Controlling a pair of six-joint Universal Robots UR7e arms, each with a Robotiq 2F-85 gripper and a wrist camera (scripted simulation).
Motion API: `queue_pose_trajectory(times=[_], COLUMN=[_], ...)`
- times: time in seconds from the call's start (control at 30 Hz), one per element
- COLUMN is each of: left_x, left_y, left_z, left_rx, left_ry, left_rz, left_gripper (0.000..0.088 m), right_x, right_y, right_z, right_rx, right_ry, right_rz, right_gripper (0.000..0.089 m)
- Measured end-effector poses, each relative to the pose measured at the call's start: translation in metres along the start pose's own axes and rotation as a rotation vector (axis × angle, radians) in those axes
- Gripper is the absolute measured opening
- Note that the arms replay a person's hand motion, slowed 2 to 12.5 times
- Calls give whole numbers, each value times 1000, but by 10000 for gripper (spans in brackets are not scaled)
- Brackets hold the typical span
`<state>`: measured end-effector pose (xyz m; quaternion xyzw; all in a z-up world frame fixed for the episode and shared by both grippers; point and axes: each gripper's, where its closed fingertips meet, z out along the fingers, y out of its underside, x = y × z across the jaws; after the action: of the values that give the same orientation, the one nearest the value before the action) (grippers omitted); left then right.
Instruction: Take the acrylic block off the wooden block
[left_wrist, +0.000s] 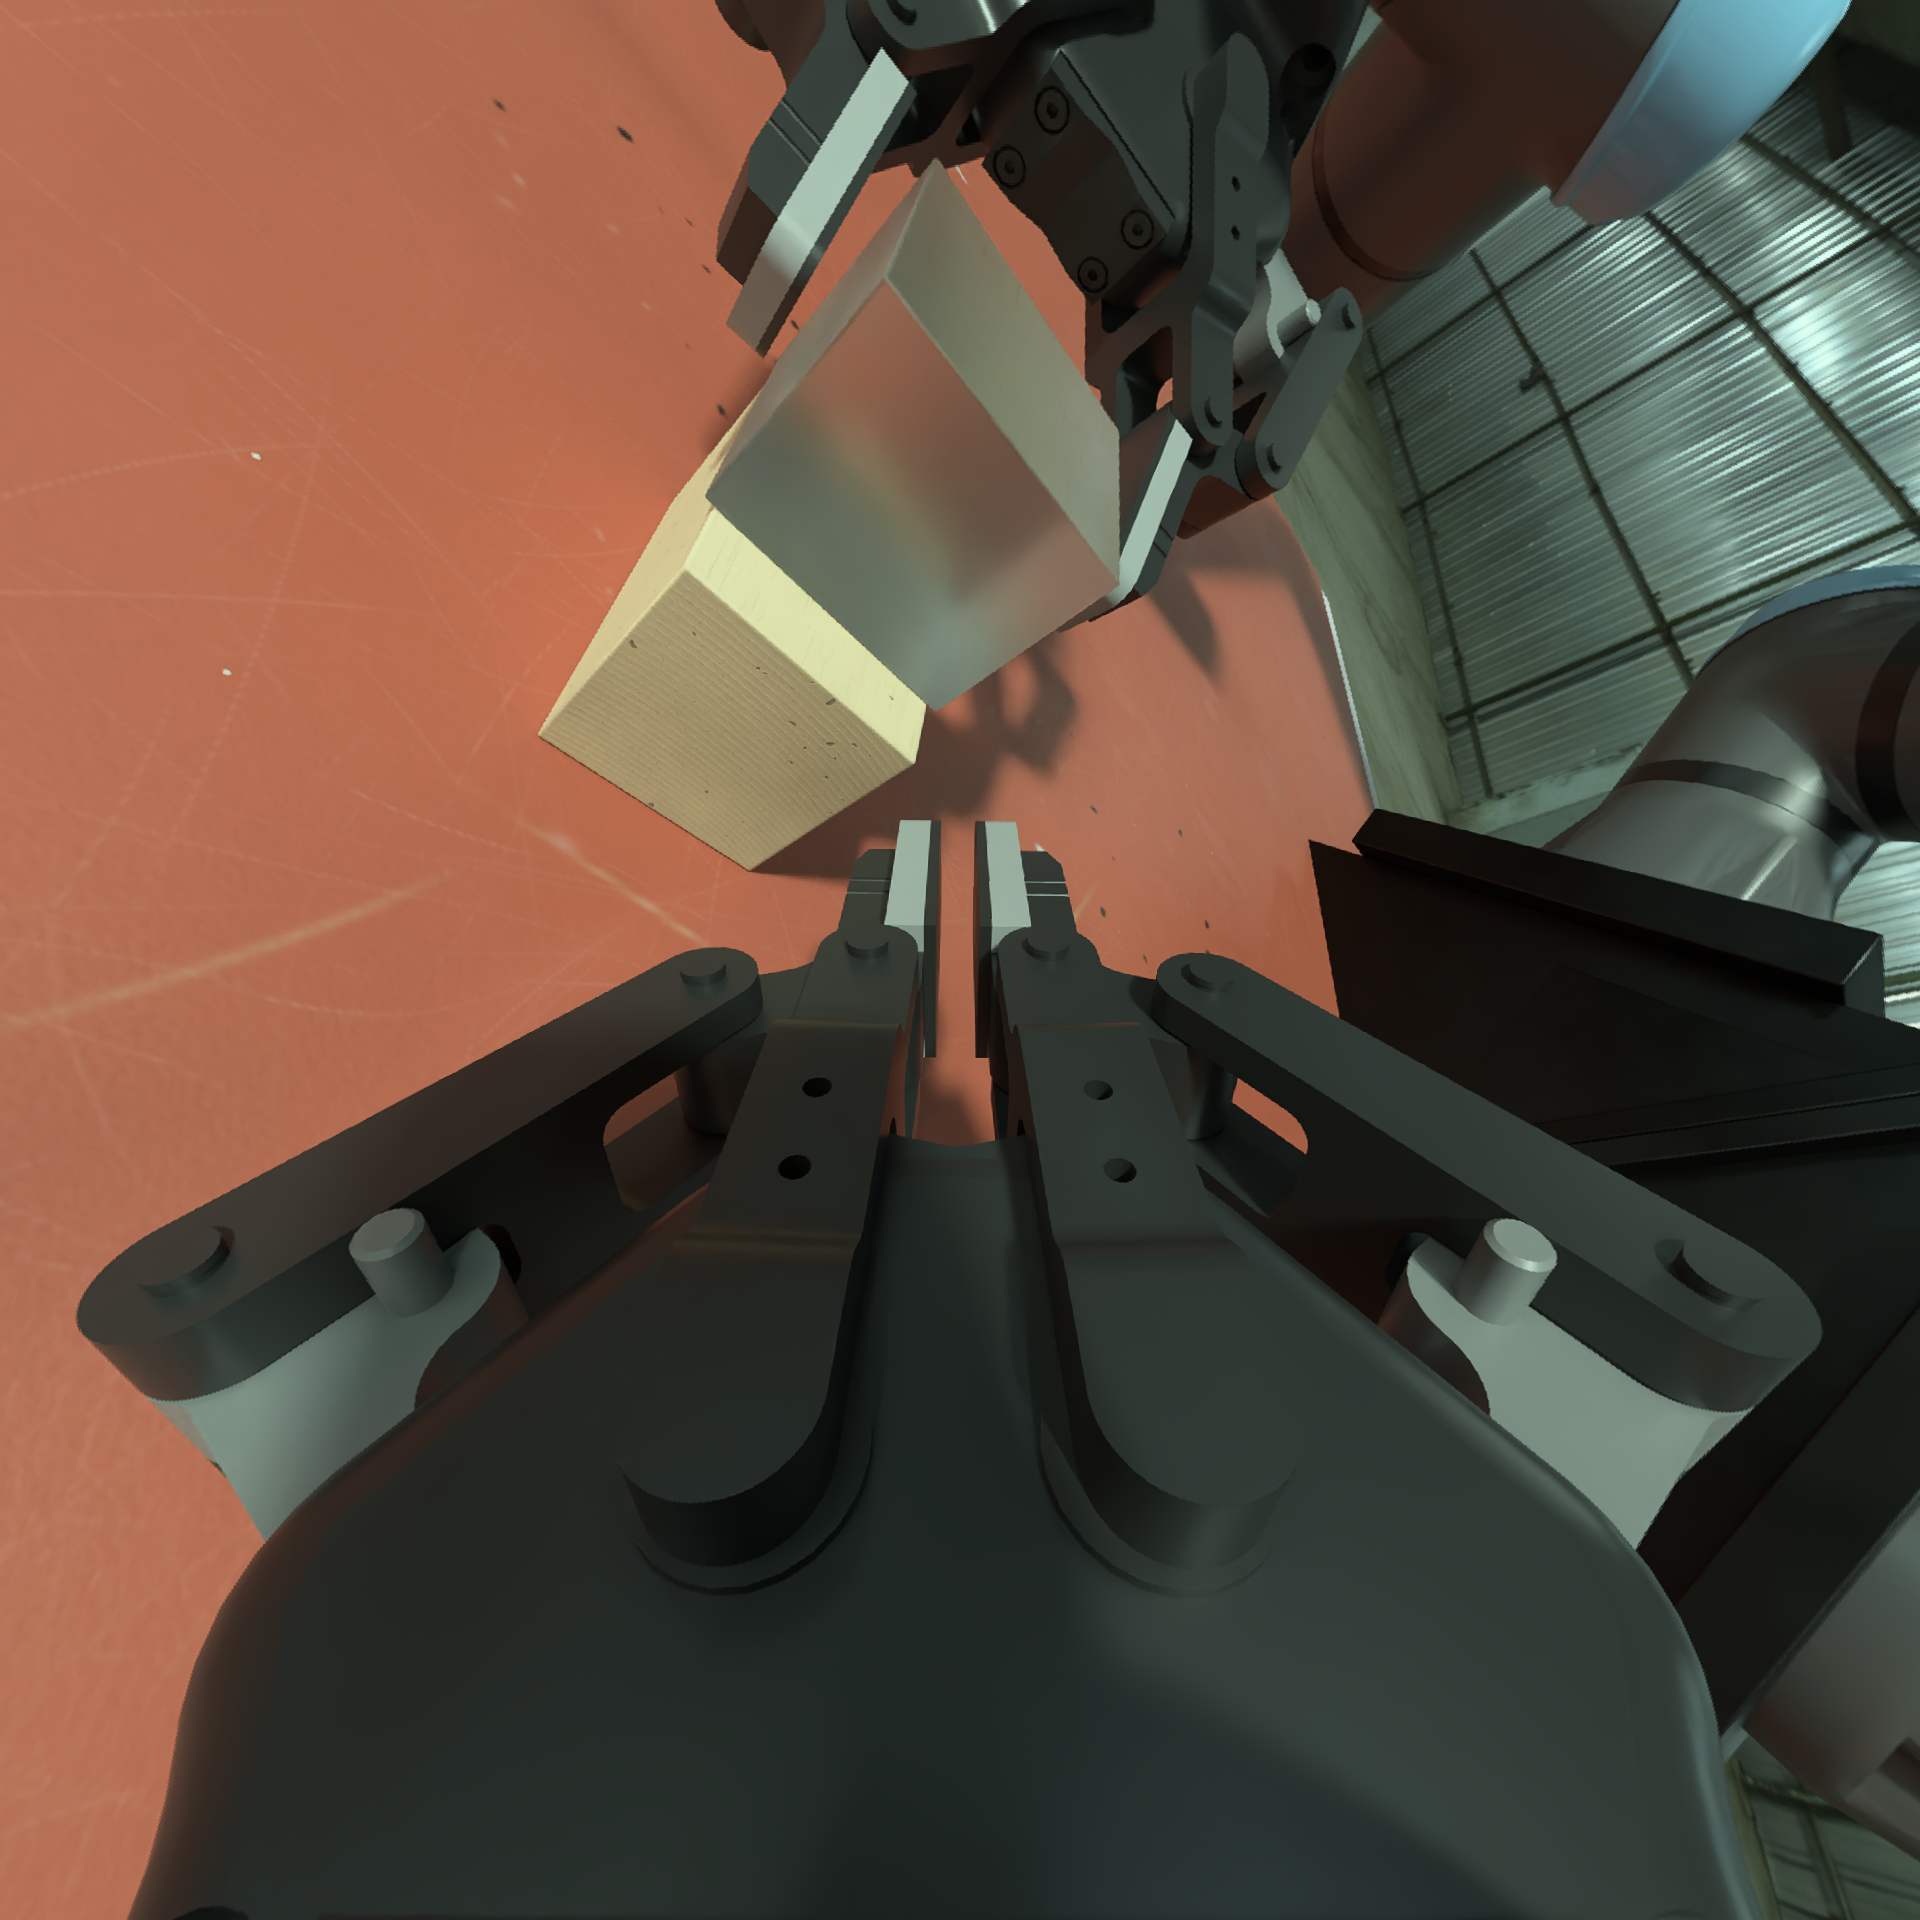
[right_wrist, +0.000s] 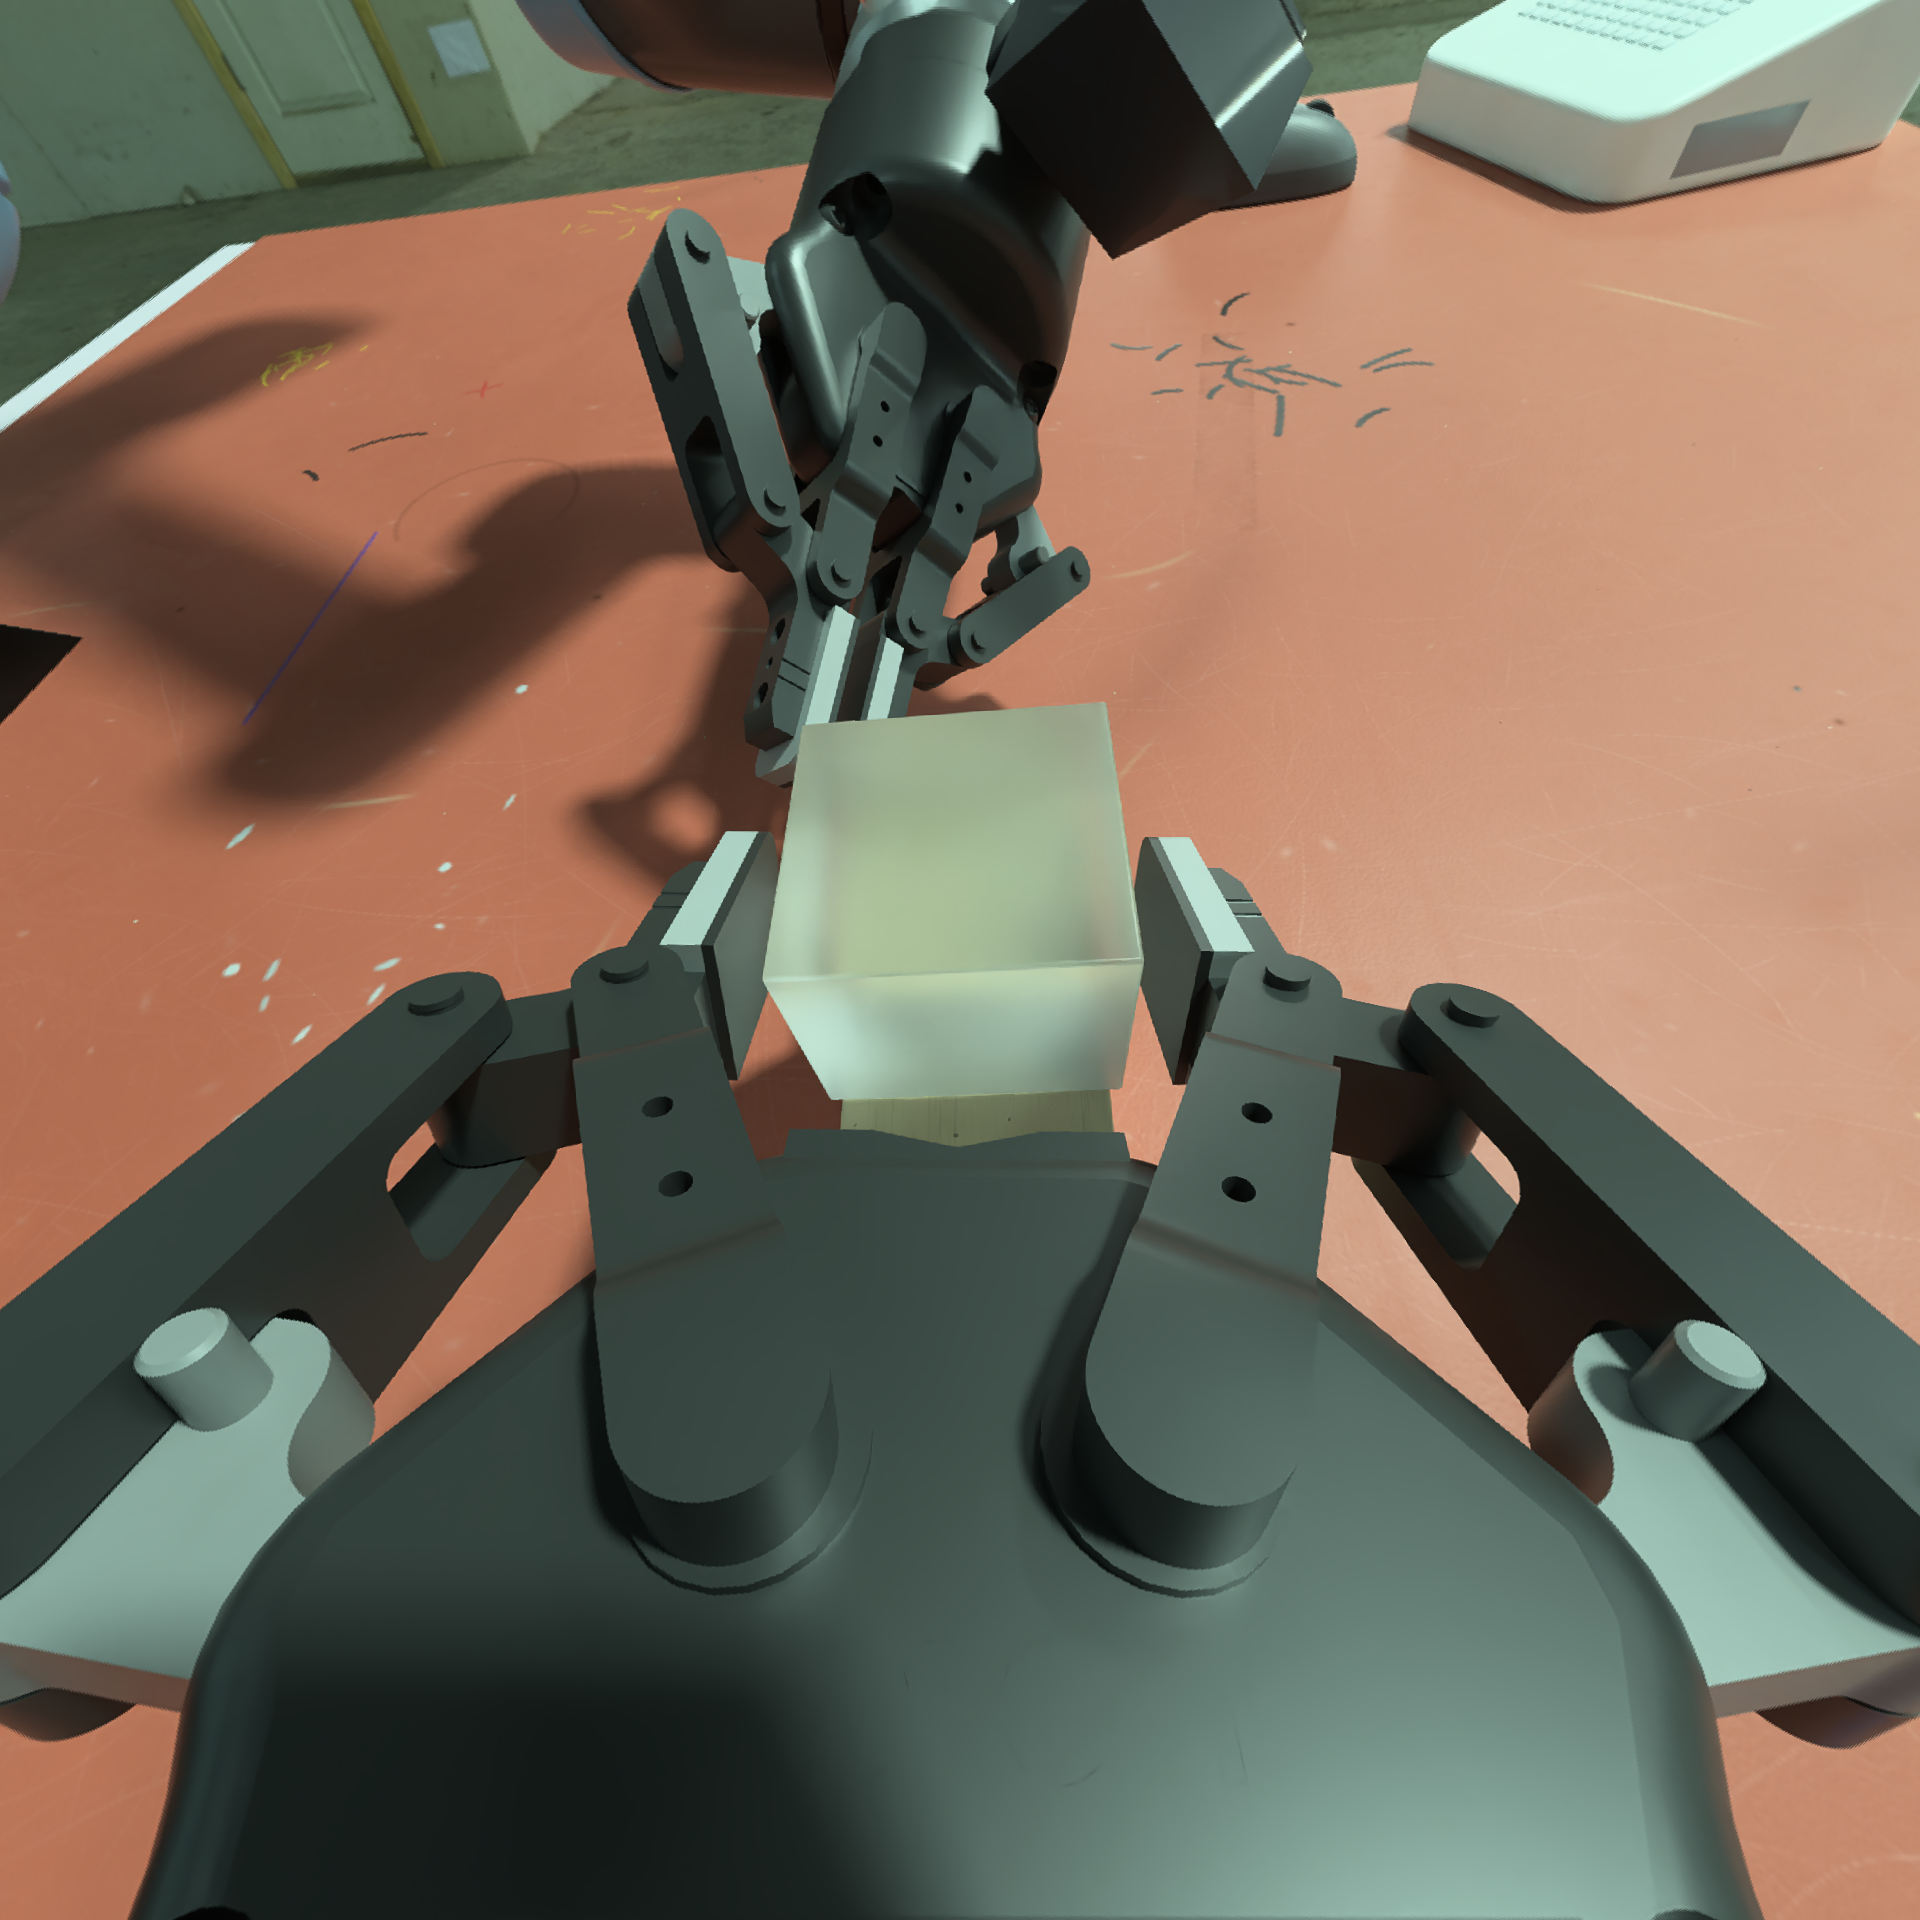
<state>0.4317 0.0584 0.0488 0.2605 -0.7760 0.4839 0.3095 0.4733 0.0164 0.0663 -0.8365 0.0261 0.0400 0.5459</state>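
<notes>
Left gripper just beyond acrylic block (sides free).

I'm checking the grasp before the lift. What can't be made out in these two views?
- Right wrist view: most of the wooden block is hidden by the acrylic block and the right gripper body.
- Right wrist view: whether the pads touch the acrylic cannot be told.
- Left wrist view: the seam between the blocks is hidden by the acrylic's frosted body.
- Left gripper: nearly closed, empty.
</notes>
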Motion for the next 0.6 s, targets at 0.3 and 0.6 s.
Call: queue_pose_trajectory(times=[0.3, 0.6], left_x=[-2, -3], left_y=[2, 3], left_z=[2, 4], left_rx=[-18, -38], left_ry=[-12, -23], left_rz=[-5, -3], left_gripper=[56, 55], right_x=[1, 0], right_y=[2, 2], right_z=[3, 3], right_rx=[-24, -27], right_ry=[-11, -23], right_rz=[10, -8], right_gripper=[538, 538])
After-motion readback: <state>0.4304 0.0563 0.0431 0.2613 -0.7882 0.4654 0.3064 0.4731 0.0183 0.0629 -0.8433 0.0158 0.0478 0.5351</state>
